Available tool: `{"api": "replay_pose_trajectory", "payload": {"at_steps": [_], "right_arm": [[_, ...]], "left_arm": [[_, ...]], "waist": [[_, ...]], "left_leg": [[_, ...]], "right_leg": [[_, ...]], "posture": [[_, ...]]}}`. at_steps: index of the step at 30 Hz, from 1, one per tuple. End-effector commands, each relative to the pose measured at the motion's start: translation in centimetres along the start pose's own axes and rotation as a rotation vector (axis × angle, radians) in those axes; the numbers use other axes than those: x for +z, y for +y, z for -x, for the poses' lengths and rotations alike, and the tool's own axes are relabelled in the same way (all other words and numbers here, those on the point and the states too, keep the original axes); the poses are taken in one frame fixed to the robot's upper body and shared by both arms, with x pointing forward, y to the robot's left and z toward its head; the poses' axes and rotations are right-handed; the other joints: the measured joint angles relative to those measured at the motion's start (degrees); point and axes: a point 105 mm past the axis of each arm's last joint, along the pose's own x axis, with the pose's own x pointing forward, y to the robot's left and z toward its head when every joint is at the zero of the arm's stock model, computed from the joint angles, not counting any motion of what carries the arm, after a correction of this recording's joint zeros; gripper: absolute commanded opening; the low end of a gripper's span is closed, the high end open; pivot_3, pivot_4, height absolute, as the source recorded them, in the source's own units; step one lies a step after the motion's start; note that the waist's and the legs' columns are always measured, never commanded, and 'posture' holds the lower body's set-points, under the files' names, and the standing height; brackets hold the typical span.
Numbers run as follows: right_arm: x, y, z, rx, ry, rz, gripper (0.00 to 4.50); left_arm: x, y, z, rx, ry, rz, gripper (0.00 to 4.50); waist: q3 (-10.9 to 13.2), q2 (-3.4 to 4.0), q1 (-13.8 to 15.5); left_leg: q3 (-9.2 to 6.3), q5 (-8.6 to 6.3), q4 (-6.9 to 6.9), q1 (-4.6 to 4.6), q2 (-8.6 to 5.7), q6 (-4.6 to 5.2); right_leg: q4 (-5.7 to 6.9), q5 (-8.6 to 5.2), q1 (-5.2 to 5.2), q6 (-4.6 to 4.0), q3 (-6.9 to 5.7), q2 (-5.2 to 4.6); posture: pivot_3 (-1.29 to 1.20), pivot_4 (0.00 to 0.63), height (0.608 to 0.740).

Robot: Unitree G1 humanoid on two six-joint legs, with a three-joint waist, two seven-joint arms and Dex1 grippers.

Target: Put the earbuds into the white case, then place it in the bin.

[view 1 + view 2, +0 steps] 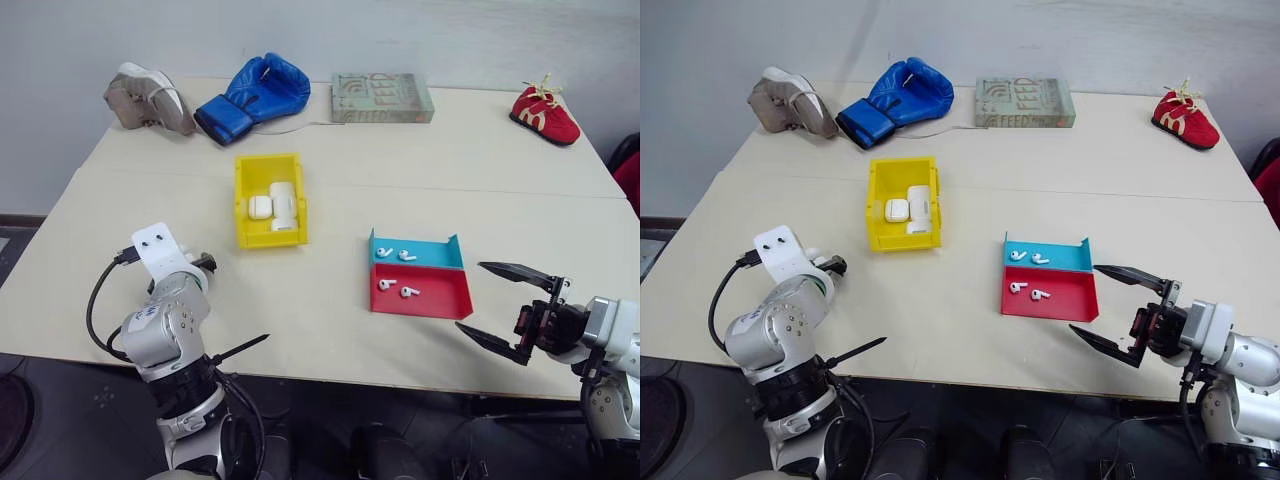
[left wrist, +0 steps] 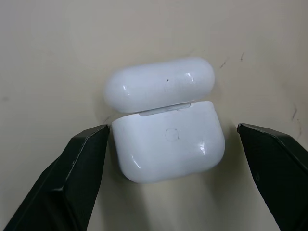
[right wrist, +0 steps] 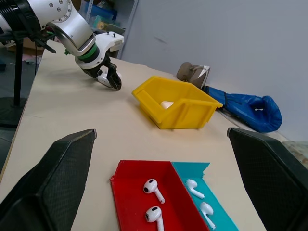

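Lying on the worktop (image 1: 330, 320) between the wide-spread, empty fingers of the left hand (image 2: 172, 127), the white case (image 2: 168, 149) looks light, rigid and glossy, so probably slippery. Gripping the body's sides below the hinged lid seems safest. The earbuds (image 1: 385, 252) rest in the blue-and-red tray (image 1: 440, 300). The right hand (image 1: 470, 295) hangs open, holding nothing.

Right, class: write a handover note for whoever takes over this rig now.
Left gripper: open, fingers either side of the white case on the table, not gripping.
Right gripper: open, empty, beside the tray.
Four earbuds lie in the tray, two in the blue half, two in the red.
The yellow bin holds a second small case and a white box.
Done: nothing.
Left: put earbuds into case, put case in bin.
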Motion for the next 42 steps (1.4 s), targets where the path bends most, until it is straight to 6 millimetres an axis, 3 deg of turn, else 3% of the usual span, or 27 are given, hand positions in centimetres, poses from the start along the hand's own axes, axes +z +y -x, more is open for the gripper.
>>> {"api": "replay_pose_trajectory", "payload": {"at_steps": [1,2,5,9,13,16,18,22,24,26,28,33,36,38,39,42], "right_arm": [[0.9,-0.3,0.1,0.000,0.000,0.038,4.50],[0.9,-0.3,0.0,-0.001,0.000,0.038,4.50],[0.9,-0.3,-0.2,-0.002,0.001,0.035,4.50],[0.8,-0.3,-0.3,-0.002,0.005,0.029,4.50],[0.5,-0.2,0.1,-0.006,0.015,0.023,4.50],[0.1,-0.1,0.9,-0.020,0.031,0.022,4.50],[-0.1,0.0,1.6,-0.031,0.045,0.022,4.50],[-0.4,0.1,3.3,-0.061,0.110,-0.006,4.50],[-0.7,-0.2,4.6,-0.106,0.194,-0.049,4.50],[-0.5,0.1,5.9,-0.108,0.263,-0.078,4.50],[-0.3,0.7,7.3,-0.092,0.327,-0.086,4.50],[-0.5,1.5,12.1,-0.184,0.549,-0.146,4.50],[-0.6,2.4,14.4,-0.220,0.624,-0.177,4.50],[-1.8,2.7,16.4,-0.250,0.821,-0.210,4.50],[-2.1,2.5,16.6,-0.259,0.875,-0.211,4.50],[-1.3,1.3,13.0,-0.209,0.784,-0.205,4.50]], "left_arm": [[-0.1,-0.5,0.2,-0.013,0.003,-0.013,4.46],[0.0,-0.5,0.1,-0.010,0.002,-0.015,4.46],[0.0,-0.4,0.1,-0.011,0.004,-0.018,3.90],[0.0,-0.2,0.1,-0.003,0.000,-0.020,2.82],[0.8,0.6,0.3,-0.011,-0.049,-0.026,2.82],[2.5,1.9,0.9,-0.100,-0.178,0.036,2.82],[4.3,2.5,1.8,-0.234,-0.306,0.074,2.82],[6.6,1.8,5.3,-0.676,-0.460,0.034,2.82],[7.1,0.0,8.7,-0.990,-0.551,-0.127,2.82],[6.5,-1.7,12.0,-1.283,-0.630,-0.316,2.82],[5.6,-3.0,12.9,-1.469,-0.613,-0.404,2.82],[3.9,-6.3,14.9,-1.872,-0.569,-0.432,2.82],[2.5,-8.1,15.4,-2.016,-0.528,-0.387,2.82],[1.4,-9.2,15.6,-2.074,-0.542,-0.391,2.82],[1.0,-9.4,15.7,-2.095,-0.547,-0.399,2.82],[0.7,-9.8,16.6,-2.158,-0.655,-0.359,2.82]], "waist": [[0.0,0.00,0.0],[0.0,0.00,0.0],[0.0,0.00,0.0],[0.0,0.00,0.1],[0.0,0.00,0.0],[0.0,0.00,-0.1],[0.0,-0.02,-0.2],[0.0,-0.01,-0.3],[0.0,0.02,-0.2],[0.0,0.06,0.2],[0.0,0.10,0.2],[0.0,0.24,-0.2],[0.0,0.24,-0.7],[0.0,0.28,-0.8],[0.0,0.28,-0.8],[0.0,0.25,-1.6]], "left_leg": [[0.00,0.00,0.00,0.00,0.00,0.00],[0.00,0.00,0.00,0.00,0.00,0.00],[0.00,0.00,0.00,0.00,0.00,0.00],[-0.01,0.00,0.00,0.00,0.00,0.00],[-0.01,0.00,0.00,0.00,0.00,0.00],[-0.01,0.00,-0.02,0.00,0.01,0.00],[0.00,0.00,-0.03,0.00,0.02,-0.01],[-0.01,0.00,-0.03,0.00,0.05,-0.03],[-0.01,-0.01,-0.02,0.01,0.05,-0.02],[-0.04,-0.01,-0.05,-0.01,0.04,-0.02],[-0.12,-0.02,-0.12,0.00,0.00,0.02],[-0.05,-0.01,-0.30,0.05,-0.03,0.13],[0.04,0.00,-0.50,0.11,-0.01,0.14],[0.05,0.01,-0.52,0.12,-0.01,0.16],[0.07,0.01,-0.51,0.12,-0.01,0.17],[0.14,0.05,-0.51,0.10,0.03,0.15]], "right_leg": [[0.00,0.00,0.00,0.00,0.00,0.00],[0.00,0.00,0.00,0.00,0.00,0.00],[0.00,0.00,0.00,0.00,0.00,0.00],[0.00,0.00,0.01,0.00,0.00,-0.01],[0.00,0.00,0.01,0.00,-0.01,0.00],[0.01,0.00,-0.01,0.00,-0.01,0.00],[0.00,0.00,-0.03,0.00,-0.01,0.00],[-0.04,-0.01,-0.02,-0.03,-0.03,0.01],[-0.12,-0.02,0.04,-0.03,-0.02,-0.01],[-0.22,-0.04,0.06,-0.07,-0.03,-0.04],[-0.56,-0.05,0.24,-0.09,-0.05,-0.09],[-0.74,-0.05,0.37,-0.09,-0.01,-0.07],[-0.72,-0.04,0.31,-0.07,0.04,-0.02],[-0.70,-0.03,0.30,-0.06,0.03,-0.01],[-0.68,-0.03,0.30,-0.05,0.07,-0.01],[-0.64,-0.03,0.20,-0.05,0.15,0.07]], "posture": [[0.00,0.150,0.740],[0.00,0.150,0.740],[0.00,0.150,0.740],[0.00,0.150,0.740],[0.00,0.150,0.740],[0.00,0.150,0.740],[0.00,0.150,0.740],[0.00,0.150,0.740],[0.00,0.150,0.740],[0.00,0.150,0.740],[0.00,0.150,0.740],[0.00,0.150,0.740],[0.00,0.150,0.740],[0.00,0.150,0.740],[0.00,0.150,0.740],[0.00,0.150,0.740]]}}
